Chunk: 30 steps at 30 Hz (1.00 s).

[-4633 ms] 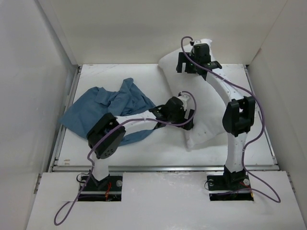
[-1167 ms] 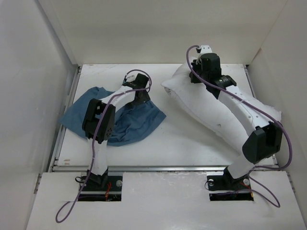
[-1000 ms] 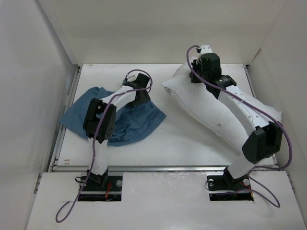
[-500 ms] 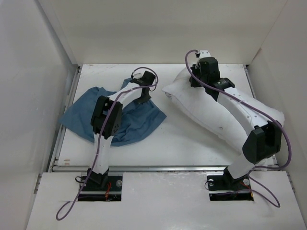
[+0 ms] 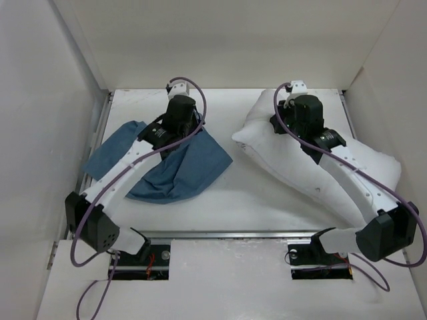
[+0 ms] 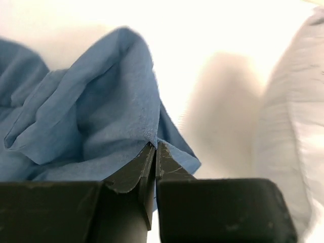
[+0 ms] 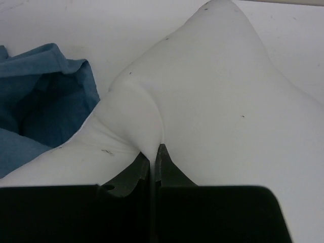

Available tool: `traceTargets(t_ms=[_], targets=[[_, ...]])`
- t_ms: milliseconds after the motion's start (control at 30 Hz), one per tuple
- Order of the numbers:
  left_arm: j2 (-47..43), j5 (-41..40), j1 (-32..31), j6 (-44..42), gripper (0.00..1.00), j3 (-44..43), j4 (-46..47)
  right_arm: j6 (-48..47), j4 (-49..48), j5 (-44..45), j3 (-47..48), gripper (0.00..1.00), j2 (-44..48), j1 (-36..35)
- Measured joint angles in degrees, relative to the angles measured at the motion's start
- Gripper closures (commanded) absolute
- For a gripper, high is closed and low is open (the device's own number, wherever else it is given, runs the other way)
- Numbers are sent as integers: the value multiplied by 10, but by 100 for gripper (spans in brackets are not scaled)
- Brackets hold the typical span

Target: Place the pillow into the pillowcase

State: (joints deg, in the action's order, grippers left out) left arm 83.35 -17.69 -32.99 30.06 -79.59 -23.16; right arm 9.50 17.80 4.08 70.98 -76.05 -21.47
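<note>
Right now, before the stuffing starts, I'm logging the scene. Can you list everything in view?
pillow: one, white, lying diagonally on the right half of the table
pillowcase: one, slate-blue, crumpled on the left half of the table, apart from the pillow
table: one, white, under both
enclosure walls: white, at the left, back and right
cables: purple, one running along each arm
left arm: one, white and black, reaching over the pillowcase, jaws shut on its edge
right arm: one, white and black, stretched along the pillow, jaws shut on a pinch of its fabric
</note>
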Motion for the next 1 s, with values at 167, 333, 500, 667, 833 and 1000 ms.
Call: traceTargets(t_ms=[167, 333, 500, 667, 833, 1000], targets=[[-60, 23, -14, -39, 100, 28, 22, 14, -23, -4, -22, 100, 9, -6], [-54, 32, -18, -55, 100, 32, 26, 26, -41, 57, -18, 100, -24, -53], [-35, 33, -20, -56, 100, 32, 26, 38, -50, 138, 64, 100, -144, -83], [-30, 36, -27, -56, 100, 32, 24, 40, -57, 181, 131, 100, -237, -90], [-23, 24, -30, -56, 100, 28, 23, 7, -56, 204, 128, 100, -242, -143], [9, 7, -30, -54, 100, 8, 20, 3, -51, 182, 63, 100, -185, -234]])
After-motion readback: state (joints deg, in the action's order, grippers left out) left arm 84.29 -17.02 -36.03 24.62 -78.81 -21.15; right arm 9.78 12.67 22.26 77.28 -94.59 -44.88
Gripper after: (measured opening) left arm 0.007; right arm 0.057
